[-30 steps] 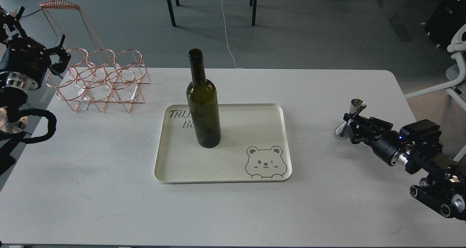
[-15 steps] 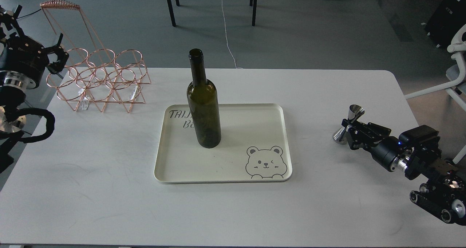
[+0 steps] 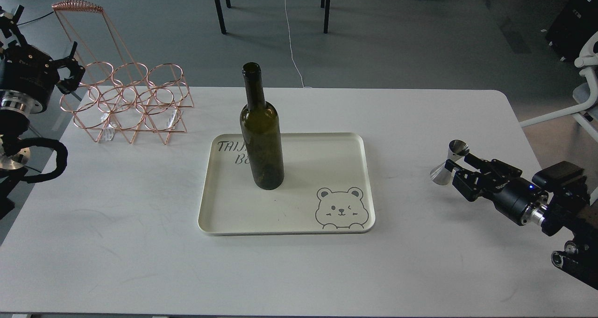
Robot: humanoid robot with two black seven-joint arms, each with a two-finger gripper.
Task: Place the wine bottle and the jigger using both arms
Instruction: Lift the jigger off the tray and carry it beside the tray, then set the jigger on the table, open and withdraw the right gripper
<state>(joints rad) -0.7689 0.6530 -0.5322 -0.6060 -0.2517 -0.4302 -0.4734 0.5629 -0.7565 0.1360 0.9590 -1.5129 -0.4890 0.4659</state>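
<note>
The wine bottle (image 3: 262, 136), dark olive-green and unlabelled, stands upright on the back left part of the cream tray (image 3: 327, 154) in the middle of the table. The jigger (image 3: 448, 162), small and silver, stands on the table at the right, outside the tray. My right gripper (image 3: 460, 169) is open just right of the jigger, fingertips close to its waist, not holding it. My left gripper (image 3: 70, 70) is open and empty at the far left, beside the table's back left corner.
A copper wire bottle rack (image 3: 126, 101) stands at the table's back left, right next to my left gripper. The tray has a bear drawing (image 3: 339, 208) at its front right. A white chair (image 3: 584, 94) stands off the table's right side.
My right gripper has let go of the jigger and drawn back to the right; the jigger stays on the table. My left arm has drawn a little further left.
</note>
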